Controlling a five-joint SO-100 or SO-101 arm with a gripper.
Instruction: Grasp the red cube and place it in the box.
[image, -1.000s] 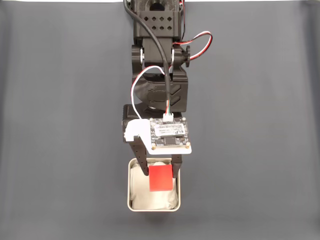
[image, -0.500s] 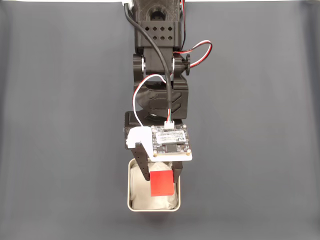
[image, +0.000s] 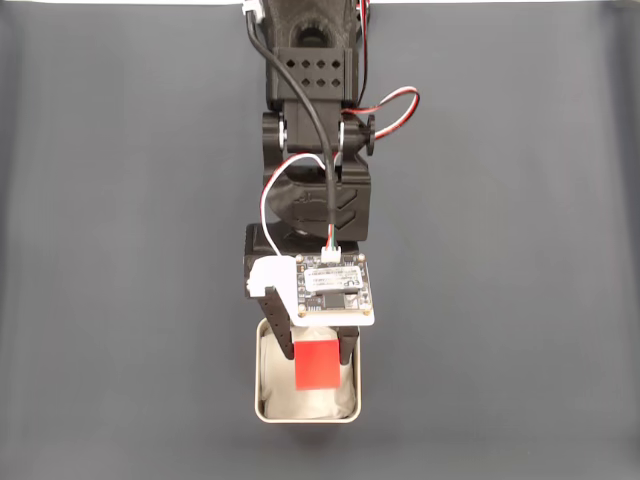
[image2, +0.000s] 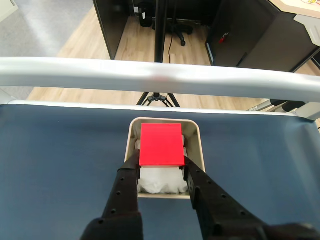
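Up close, wrist view shows jaws pinching red cube (image2: 161, 144) over box (image2: 196, 138).

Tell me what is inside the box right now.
The box holds white soft lining, with the red cube gripped between the jaws directly over it. The lining beneath the cube is covered, and whether the cube touches it cannot be told.

The black arm (image: 315, 150) reached straight from the table's far edge toward its near edge in the fixed view, wrist pitched downward. Its gripper (image: 318, 352) pointed down, both fingers (image2: 125, 185) pressed against opposite sides of the red cube (image2: 161, 144), holding it.
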